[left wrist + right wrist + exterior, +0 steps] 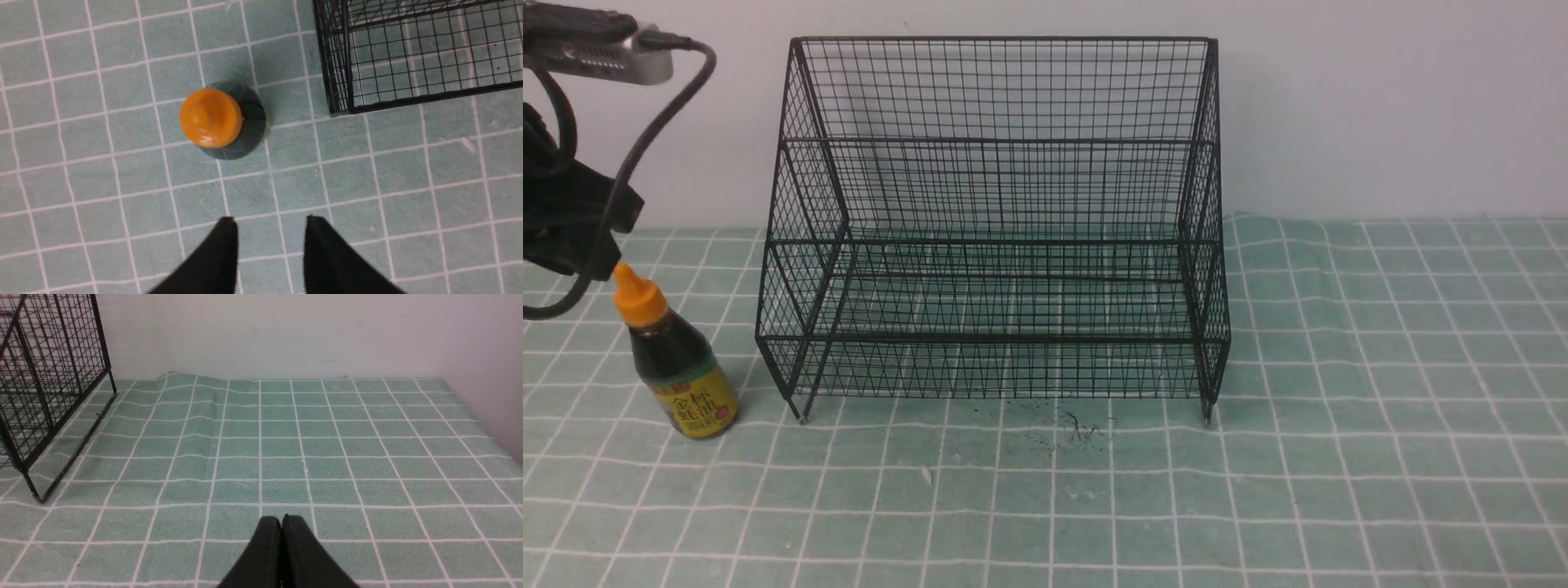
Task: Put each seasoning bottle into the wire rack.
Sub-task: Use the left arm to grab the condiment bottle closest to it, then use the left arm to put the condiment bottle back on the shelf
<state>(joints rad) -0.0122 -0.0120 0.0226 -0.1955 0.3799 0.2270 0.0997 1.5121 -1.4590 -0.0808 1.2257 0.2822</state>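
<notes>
One seasoning bottle [680, 359] stands upright on the cloth just left of the wire rack [996, 229]; it has an orange nozzle cap, dark liquid and a yellow label. The rack is black mesh with stepped tiers and holds nothing. In the left wrist view the bottle [220, 120] is seen from above, with the rack's corner [408, 57] beside it. My left gripper [269, 222] is open and empty, hovering above the cloth a short way from the bottle. My right gripper [282, 519] is shut and empty, low over the cloth right of the rack [45, 388].
A green checked cloth [1258, 490] covers the table. A white wall [1380, 106] stands right behind the rack. The left arm and its cable [580, 204] hang above the bottle at the far left. Small dark specks [1078, 429] lie before the rack.
</notes>
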